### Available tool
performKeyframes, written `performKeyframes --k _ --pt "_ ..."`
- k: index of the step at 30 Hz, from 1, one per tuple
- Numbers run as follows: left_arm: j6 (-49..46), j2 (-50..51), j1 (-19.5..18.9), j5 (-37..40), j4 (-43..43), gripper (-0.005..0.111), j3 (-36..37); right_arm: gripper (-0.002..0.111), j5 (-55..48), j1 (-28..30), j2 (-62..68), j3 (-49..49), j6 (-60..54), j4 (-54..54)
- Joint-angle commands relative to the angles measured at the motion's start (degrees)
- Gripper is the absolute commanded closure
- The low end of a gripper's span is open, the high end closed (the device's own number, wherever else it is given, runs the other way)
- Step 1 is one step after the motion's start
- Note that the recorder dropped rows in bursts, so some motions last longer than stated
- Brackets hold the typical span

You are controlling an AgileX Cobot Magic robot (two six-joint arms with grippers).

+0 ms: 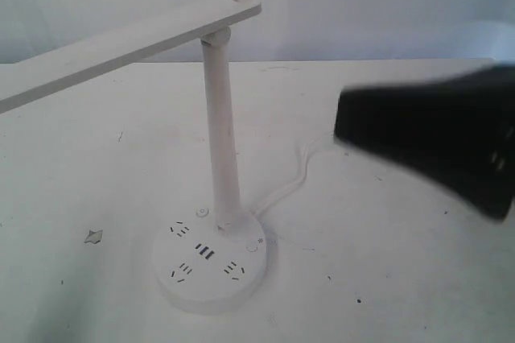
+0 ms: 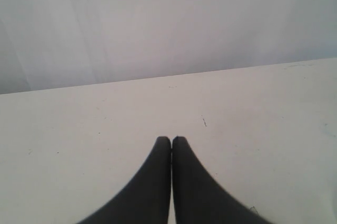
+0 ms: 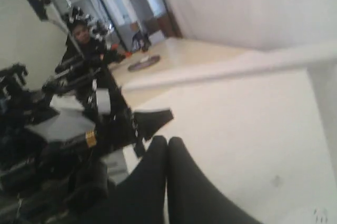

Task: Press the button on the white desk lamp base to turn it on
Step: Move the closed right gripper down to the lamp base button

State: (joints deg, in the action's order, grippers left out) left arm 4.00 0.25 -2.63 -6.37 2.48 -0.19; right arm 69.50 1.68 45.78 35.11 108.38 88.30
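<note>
Pressing isn't under way yet: your right arm is a dark blur high on the right of the exterior view, well apart from the white desk lamp base. The base sits front-centre on the table, with the pole upright near its back edge and the lamp head overhanging to the left.

Right gripper is clenched and empty, so use it as one poking tip. Left gripper is likewise closed on nothing over bare table, so leave it parked.

The base shows a round dot by the pole foot and a second dot nearer the right rim. I can't tell which is the button, so check first. Come straight down, clear of the pole. My guess is an angled push skids the base.

Table is matte white and scuffed, with a pale wall behind. Blurry dark equipment lies beyond the table edge.
</note>
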Motion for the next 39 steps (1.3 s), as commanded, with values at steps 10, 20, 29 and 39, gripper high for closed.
performKeyframes --k 10,20,29,39 --pt "0.1 -0.2 -0.1 -0.1 -0.2 0.107 0.2 0.108 -22.8 -21.4 5.0 -19.3 -7.2 -5.4" --pt "0.1 -0.2 -0.1 -0.1 -0.2 0.107 0.2 0.108 -34.2 -31.3 22.1 -19.6 -27.1 -29.7" --pt "0.1 -0.2 -0.1 -0.1 -0.2 0.107 0.2 0.108 -40.4 -36.2 39.8 -10.7 -36.7 -41.9" --pt "0.1 -0.2 -0.1 -0.1 -0.2 0.107 0.2 0.108 -59.9 -40.4 47.2 2.6 -44.9 -42.2"
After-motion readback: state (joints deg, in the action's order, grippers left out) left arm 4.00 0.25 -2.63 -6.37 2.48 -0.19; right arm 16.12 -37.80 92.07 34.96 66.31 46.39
